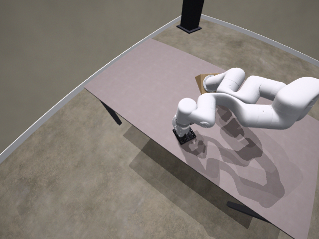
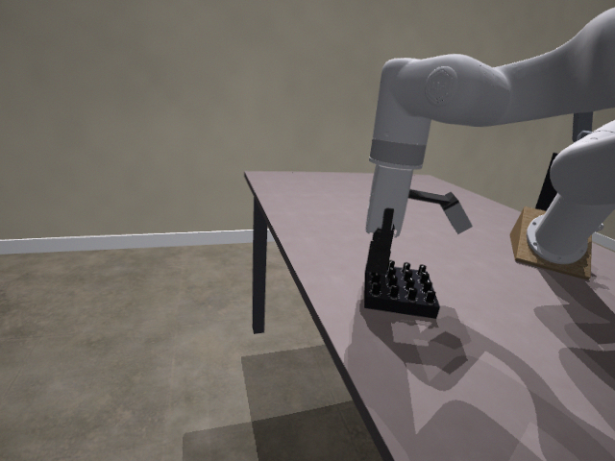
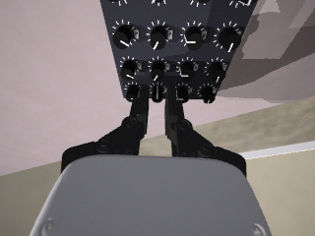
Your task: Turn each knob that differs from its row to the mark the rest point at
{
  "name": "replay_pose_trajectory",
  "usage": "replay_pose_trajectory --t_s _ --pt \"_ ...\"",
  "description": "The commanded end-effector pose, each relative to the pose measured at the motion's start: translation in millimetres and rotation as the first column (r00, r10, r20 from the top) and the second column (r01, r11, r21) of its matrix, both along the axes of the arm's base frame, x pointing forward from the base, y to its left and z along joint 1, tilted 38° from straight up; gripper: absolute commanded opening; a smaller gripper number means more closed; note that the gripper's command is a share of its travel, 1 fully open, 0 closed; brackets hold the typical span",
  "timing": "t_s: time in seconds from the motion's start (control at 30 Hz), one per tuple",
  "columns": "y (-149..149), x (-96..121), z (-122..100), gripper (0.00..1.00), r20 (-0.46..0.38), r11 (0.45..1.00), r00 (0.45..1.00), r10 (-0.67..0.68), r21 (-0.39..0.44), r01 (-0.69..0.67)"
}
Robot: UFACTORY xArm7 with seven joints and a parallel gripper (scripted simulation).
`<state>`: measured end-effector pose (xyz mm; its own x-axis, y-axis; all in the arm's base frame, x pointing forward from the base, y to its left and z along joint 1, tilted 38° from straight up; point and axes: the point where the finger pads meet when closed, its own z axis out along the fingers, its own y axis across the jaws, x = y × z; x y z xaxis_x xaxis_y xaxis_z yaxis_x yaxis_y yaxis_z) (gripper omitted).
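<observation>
The black knob box stands on its feet near the table's front edge; it also shows in the top view and in the wrist view. Its knobs are black with white lines, inside rings of white marks. My gripper points straight down over the box's left end. Its fingers stand narrowly apart on either side of one knob. That knob is the second from the left in the row nearest the wrist camera. Small gaps show between the fingers and the knob. The knob's white line points away from the camera.
The table edge runs close to the left of the box. The arm's wooden base block stands at the right. A black pillar stands beyond the far end of the table.
</observation>
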<state>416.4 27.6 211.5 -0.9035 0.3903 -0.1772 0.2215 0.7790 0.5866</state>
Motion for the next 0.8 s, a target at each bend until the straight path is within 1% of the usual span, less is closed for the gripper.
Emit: replay_pose_trajectory --t_s 0.0,0.77 --pt "0.2 1.5 -1.0 0.19 0.003 1.000 1.000 -0.002 0.000 0.002" --pt "1.7 2.6 -3.5 0.19 0.003 1.000 1.000 -0.002 0.000 0.002"
